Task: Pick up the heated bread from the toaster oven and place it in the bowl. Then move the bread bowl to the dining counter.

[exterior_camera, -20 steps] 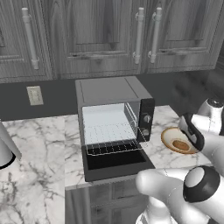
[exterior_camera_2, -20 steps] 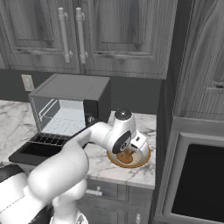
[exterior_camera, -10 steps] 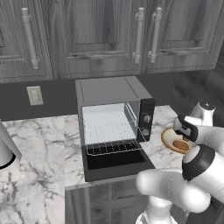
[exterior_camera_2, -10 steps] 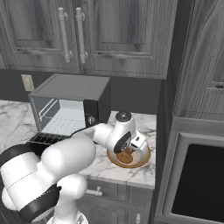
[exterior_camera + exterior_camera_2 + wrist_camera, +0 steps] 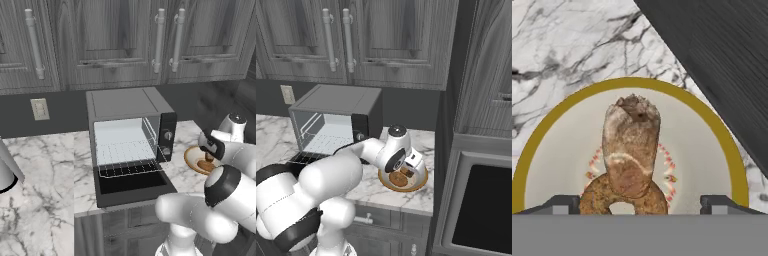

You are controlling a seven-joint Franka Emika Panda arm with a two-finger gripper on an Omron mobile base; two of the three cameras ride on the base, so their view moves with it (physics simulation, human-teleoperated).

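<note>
The toaster oven (image 5: pixel 131 142) is sitting on the table (image 5: pixel 45 170) against the back wall, below the wall cabinets (image 5: pixel 125 40), with its door (image 5: pixel 131 186) lying open toward the robot and its wire rack (image 5: pixel 127 159) sticking partly out over the door. To its right, near it on the table, the bowl (image 5: pixel 421 179) is resting. Inside the bowl, the heated bread (image 5: pixel 631 145) is lying partly on top of a ring-shaped bread piece (image 5: pixel 594 196). The hand (image 5: pixel 412 167) is hovering just above the bowl, its fingertips (image 5: pixel 557 204) standing apart on either side of the bread. A wall outlet (image 5: pixel 39 109) is sitting left of the oven.
</note>
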